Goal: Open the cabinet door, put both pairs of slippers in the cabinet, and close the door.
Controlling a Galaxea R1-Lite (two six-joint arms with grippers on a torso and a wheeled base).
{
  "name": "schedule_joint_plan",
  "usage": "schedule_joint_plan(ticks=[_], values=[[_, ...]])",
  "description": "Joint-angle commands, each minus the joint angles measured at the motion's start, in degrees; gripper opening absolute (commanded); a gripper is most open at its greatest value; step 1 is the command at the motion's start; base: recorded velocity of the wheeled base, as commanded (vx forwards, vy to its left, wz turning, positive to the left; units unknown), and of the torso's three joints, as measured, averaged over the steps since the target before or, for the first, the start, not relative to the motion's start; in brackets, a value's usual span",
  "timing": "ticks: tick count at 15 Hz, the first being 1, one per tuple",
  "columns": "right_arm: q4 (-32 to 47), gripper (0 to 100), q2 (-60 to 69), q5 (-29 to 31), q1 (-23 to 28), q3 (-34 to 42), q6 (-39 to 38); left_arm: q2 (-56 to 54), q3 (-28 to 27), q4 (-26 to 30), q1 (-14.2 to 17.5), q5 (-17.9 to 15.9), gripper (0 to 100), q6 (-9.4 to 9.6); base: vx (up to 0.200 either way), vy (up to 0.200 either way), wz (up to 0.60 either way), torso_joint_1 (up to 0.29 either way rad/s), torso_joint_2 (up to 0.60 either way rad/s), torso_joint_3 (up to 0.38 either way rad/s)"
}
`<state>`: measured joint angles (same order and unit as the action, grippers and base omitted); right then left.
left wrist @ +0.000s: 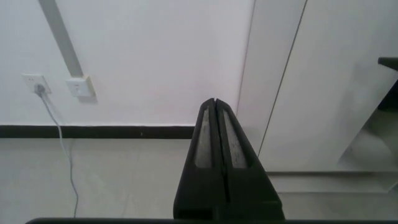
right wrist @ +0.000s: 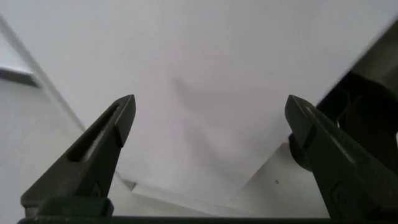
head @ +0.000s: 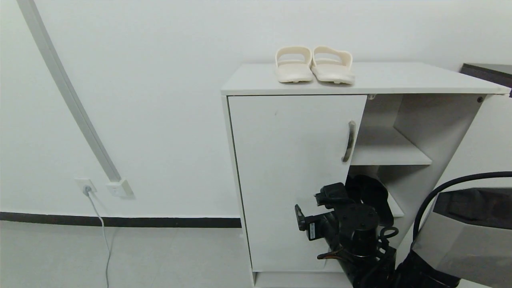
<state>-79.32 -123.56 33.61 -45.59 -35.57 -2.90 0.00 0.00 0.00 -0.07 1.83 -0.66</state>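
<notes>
Only one pincer is doing the job. The left pincer (left wrist: 214,102) is hanging clenched and empty to the left of the cabinet (head: 400,76), apparently keeping out of the way. Cream slippers (head: 314,66) are sitting on the cabinet top near its front edge, within easy reach. Dark slippers (head: 372,192) are lying in the open lower compartment on the right; the right pincer (right wrist: 210,102) is gaping in front of the closed door, released, gripping nothing.

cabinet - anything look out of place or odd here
The cream slippers sit on top of the cabinet, near its front edge, not inside it. The right compartment stands open; a dark shape on a lower shelf is too hidden to name. Nothing looks damaged or spilled.
</notes>
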Motion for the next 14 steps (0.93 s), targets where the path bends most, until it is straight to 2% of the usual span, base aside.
schedule_joint_plan(ticks=[1, 14], values=[[-0.04, 100, -0.01, 0.05, 0.07, 0.06, 0.00, 0.00, 0.00, 0.00, -0.01, 0.02, 0, -0.04, 0.000, 0.000, 0.00, 0.041, -0.47, -0.373], [0.13, 100, -0.01, 0.05, -0.11, 0.24, 0.09, 0.00, 0.00, 0.00, -0.01, 0.02, 0, -0.04, 0.000, 0.000, 0.00, 0.142, -0.47, -0.334]])
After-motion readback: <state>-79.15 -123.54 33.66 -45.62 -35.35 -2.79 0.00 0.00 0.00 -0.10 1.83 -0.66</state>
